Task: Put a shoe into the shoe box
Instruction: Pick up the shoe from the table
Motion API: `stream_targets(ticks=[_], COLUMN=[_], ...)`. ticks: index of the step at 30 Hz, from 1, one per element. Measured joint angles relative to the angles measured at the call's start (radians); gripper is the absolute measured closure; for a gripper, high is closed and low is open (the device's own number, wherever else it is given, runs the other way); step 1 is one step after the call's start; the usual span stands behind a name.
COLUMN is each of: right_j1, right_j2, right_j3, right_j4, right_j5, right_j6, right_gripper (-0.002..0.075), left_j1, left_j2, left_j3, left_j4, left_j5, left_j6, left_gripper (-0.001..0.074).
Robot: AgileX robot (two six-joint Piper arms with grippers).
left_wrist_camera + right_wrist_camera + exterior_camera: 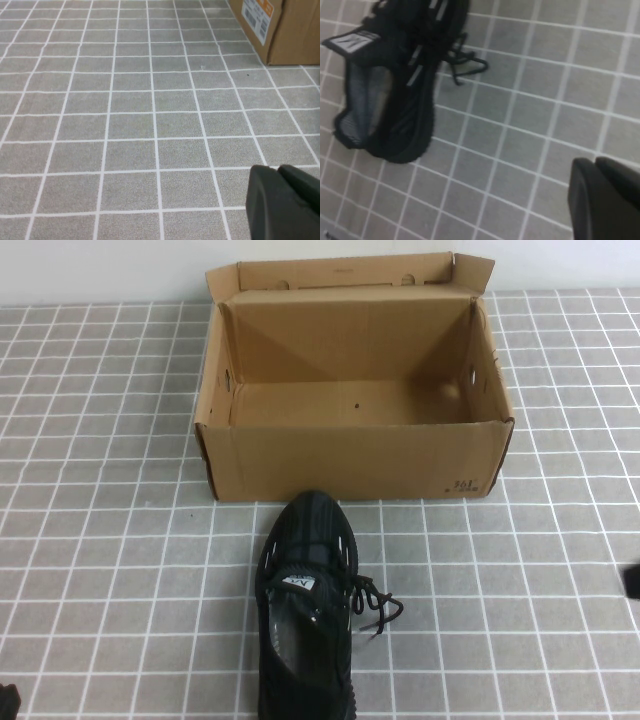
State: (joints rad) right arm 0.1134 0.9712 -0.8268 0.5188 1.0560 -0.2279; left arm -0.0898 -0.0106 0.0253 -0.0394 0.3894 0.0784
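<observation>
The black knit shoe (pixel 308 615) lies on the grey tiled table in front of the box, toe pointing at the box, laces trailing to its right. It also shows in the right wrist view (pixel 395 85) with its white tongue label and grey lining. The open brown cardboard shoe box (pixel 355 455) stands at the back middle, empty; one corner shows in the left wrist view (pixel 280 30). My left gripper (pixel 8 702) sits at the near left corner, shut and empty (pixel 278 171). My right gripper (pixel 632 581) sits at the right edge, shut and empty (pixel 594 162), well apart from the shoe.
The table (pixel 120 540) is a grey tiled surface with white grid lines. The box flaps stand up at the back, against a white wall. A printed label (pixel 257 17) is on the box side near my left gripper's view.
</observation>
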Motion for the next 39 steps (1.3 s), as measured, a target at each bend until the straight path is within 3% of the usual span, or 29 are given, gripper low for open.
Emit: stream_targets(ticks=[4, 13, 18, 22, 28, 30, 39], right_j1=[0.134, 0.547, 0.684, 0.73, 0.739, 0.739, 0.739], right_j2=[0.138, 0.423, 0.549, 0.629, 0.719, 0.743, 0.858], right_j3=[-0.095, -0.346, -0.47, -0.538, -0.605, -0.618, -0.689], right_j4=[0.011, -0.142, -0.228, -0.237, -0.251, -0.253, -0.322], right_j5=[-0.03, -0.051, -0.051, -0.049, -0.072, -0.101, -0.155], right_j6=[-0.026, -0.06, -0.195, -0.313, -0.394, -0.422, -0.464], right_gripper=[0.0742, 0.0742, 0.0734, 0.0657, 0.0347, 0.0296, 0.0261], left_j1=[0.0, 0.0, 0.0, 0.0, 0.0, 0.0, 0.0], left_j2=[0.0, 0.0, 0.0, 0.0, 0.0, 0.0, 0.0], left_j3=[0.0, 0.0, 0.0, 0.0, 0.0, 0.0, 0.0], left_j4=[0.0, 0.0, 0.0, 0.0, 0.0, 0.0, 0.0], left_j5=[0.0, 0.0, 0.0, 0.0, 0.0, 0.0, 0.0], left_j6=[0.0, 0.0, 0.0, 0.0, 0.0, 0.0, 0.0], left_gripper=[0.0736, 0.0736, 0.0736, 0.0736, 0.0736, 0.0736, 0.0736])
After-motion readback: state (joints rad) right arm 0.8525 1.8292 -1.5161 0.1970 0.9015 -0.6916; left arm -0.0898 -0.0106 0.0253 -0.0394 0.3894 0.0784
